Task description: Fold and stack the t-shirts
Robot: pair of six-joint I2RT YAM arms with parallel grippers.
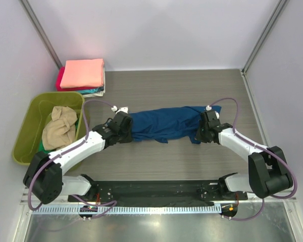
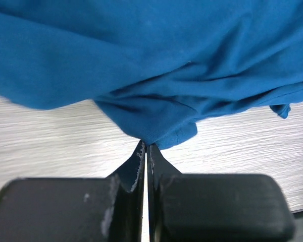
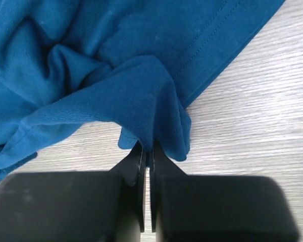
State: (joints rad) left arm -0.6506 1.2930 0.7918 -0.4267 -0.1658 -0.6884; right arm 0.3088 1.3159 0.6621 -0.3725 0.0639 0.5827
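A navy blue t-shirt (image 1: 164,123) lies bunched in a long band across the middle of the table, stretched between both arms. My left gripper (image 1: 129,132) is shut on a small corner of its cloth (image 2: 156,133) at the band's left end, fingertips (image 2: 146,147) pressed together. At the right end my right gripper (image 1: 201,132) is shut on a raised fold of the same shirt (image 3: 151,101), a little cloth pinched between its tips (image 3: 147,150). Folded shirts are stacked at the back left, salmon-pink (image 1: 82,73) on top, red (image 1: 59,80) and teal (image 1: 93,93) below.
An olive-green tub (image 1: 25,136) stands at the left edge with a crumpled tan shirt (image 1: 60,128) inside. Grey walls close in the table on the left, back and right. Bare wood-grain tabletop (image 1: 166,166) lies between the blue shirt and the arm bases.
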